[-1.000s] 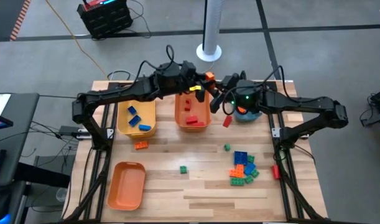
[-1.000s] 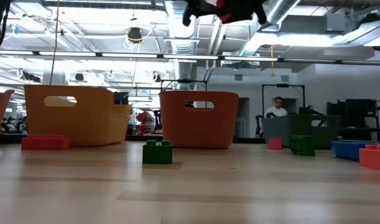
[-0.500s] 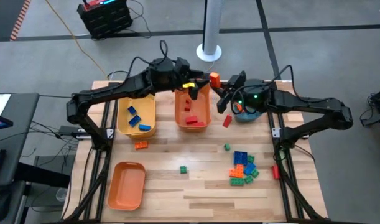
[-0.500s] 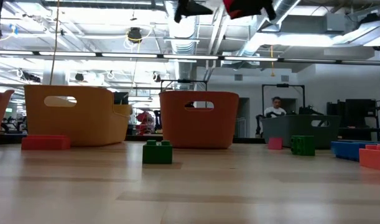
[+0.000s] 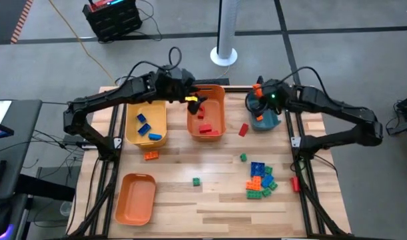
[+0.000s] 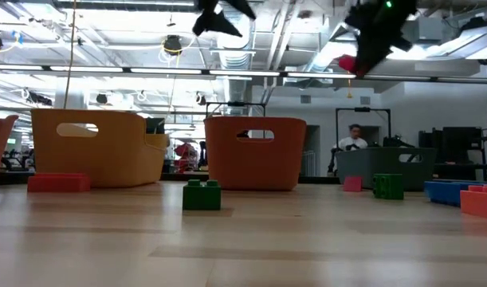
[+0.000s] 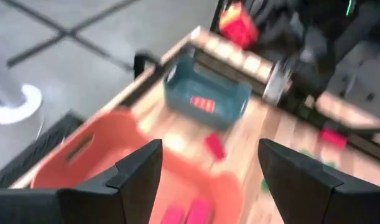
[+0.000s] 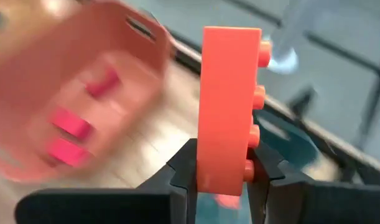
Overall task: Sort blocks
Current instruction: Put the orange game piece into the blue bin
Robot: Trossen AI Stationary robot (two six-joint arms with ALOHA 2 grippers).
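Observation:
My right gripper (image 8: 222, 162) is shut on an orange block (image 8: 230, 106) high over the far rim of the teal bin (image 5: 264, 120); the low view shows the block (image 6: 347, 64) well above the table. My left gripper (image 7: 208, 168) stands open with nothing between its fingers, up over the orange bin (image 5: 206, 110), which has red blocks on its floor. A heap of blue, orange and green blocks (image 5: 260, 180) lies on the table at the right. Blue blocks lie in the yellow bin (image 5: 146, 123). My right gripper pinches the orange block by its lower end (image 8: 221, 177) between the two fingers, one on the studded face and one on the flat face opposite. The fingers slant down. The block sticks out past the fingertips, lifted clear of everything.
Loose blocks lie on the table: two green (image 5: 196, 181) (image 5: 243, 157), a red one (image 5: 243, 129) beside the teal bin, an orange one (image 5: 150, 155) near the yellow bin. An orange tray (image 5: 136, 198) sits at the near left. A person (image 6: 355, 139) shows far behind.
My right gripper has carried the orange block toward the table's right, from beside the orange bin to above the teal bin, tipping downward. My left gripper has drawn back toward the table's left, over the orange bin's left rim.

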